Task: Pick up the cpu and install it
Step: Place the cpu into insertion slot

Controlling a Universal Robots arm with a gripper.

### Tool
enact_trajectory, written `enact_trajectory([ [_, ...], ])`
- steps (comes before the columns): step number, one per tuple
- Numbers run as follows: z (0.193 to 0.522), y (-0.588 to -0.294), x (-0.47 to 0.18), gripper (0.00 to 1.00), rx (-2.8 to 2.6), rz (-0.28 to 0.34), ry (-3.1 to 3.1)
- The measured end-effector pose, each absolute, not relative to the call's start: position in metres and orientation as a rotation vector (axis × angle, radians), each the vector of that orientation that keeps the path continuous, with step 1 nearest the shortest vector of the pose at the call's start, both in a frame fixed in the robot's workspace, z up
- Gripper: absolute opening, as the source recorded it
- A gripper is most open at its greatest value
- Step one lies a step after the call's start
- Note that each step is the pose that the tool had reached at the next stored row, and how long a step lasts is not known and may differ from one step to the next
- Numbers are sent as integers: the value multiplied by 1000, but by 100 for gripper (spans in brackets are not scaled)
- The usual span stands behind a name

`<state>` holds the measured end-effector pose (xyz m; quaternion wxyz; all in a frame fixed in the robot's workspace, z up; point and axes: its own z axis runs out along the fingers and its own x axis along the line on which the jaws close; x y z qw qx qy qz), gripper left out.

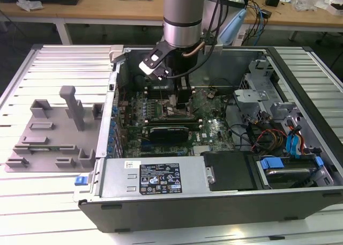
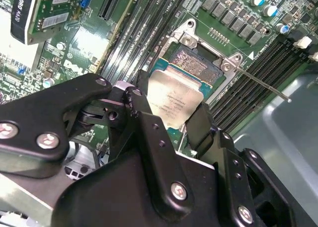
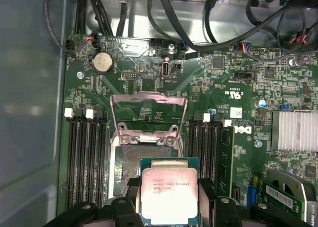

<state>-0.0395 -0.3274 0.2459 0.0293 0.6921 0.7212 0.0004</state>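
While the open dark metal computer case (image 1: 214,210) lies on the slatted pale worktop (image 1: 48,202) beside a grey plastic fixture (image 1: 51,140) at the exterior view's left, the black gripper (image 2: 171,108) is clamped on the square silver-topped cpu (image 3: 169,193) over the open metal-framed socket (image 3: 130,160), flanked by black memory slots (image 3: 87,157).

Counting one cpu (image 3: 169,194) between the jaws, one open socket (image 3: 133,162) just beyond them. One gripper (image 2: 169,115), one computer case (image 1: 214,202), one grey fixture (image 1: 48,132) well clear of the jaws.
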Motion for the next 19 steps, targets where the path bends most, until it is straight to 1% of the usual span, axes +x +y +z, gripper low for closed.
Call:
enact_trajectory([
  [9,227,-316,-38,55,2135,1,2224],
  [19,224,-316,-39,55,2135,1,2223],
])
